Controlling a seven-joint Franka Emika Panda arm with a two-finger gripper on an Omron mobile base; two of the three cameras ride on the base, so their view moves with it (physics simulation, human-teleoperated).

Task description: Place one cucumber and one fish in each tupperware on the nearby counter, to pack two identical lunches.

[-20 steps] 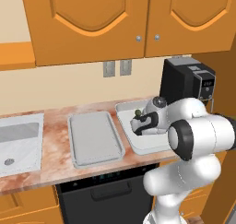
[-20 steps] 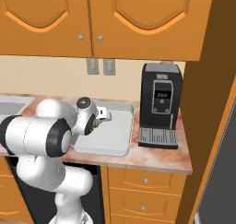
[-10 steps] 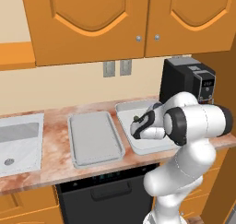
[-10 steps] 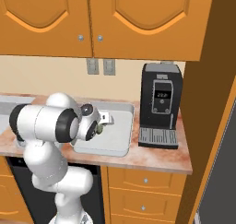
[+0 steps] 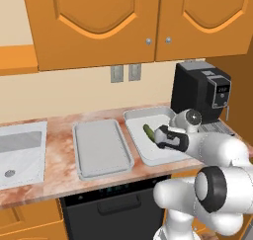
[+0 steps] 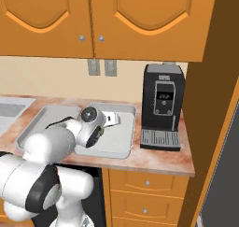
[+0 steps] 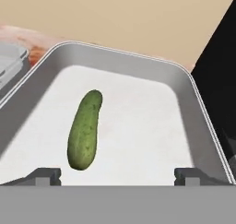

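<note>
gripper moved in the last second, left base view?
Yes. The gripper has drawn back from the cucumber, toward the coffee machine side of the right tupperware. Its jaws stand open, with the cucumber lying loose on the tray floor.

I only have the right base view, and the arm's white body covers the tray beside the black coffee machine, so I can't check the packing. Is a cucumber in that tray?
Observer: Yes. In the hand view, one small dark green cucumber lies flat on the floor of that shallow pale grey rectangular tray.
Operator: Is the end effector gripping it?
Observer: No. The end effector is open, its finger tips wide apart, and the cucumber lies free beyond them.
Operator: And the other tray?
Observer: In the left base view, the second pale grey tray has a bare floor.
</note>
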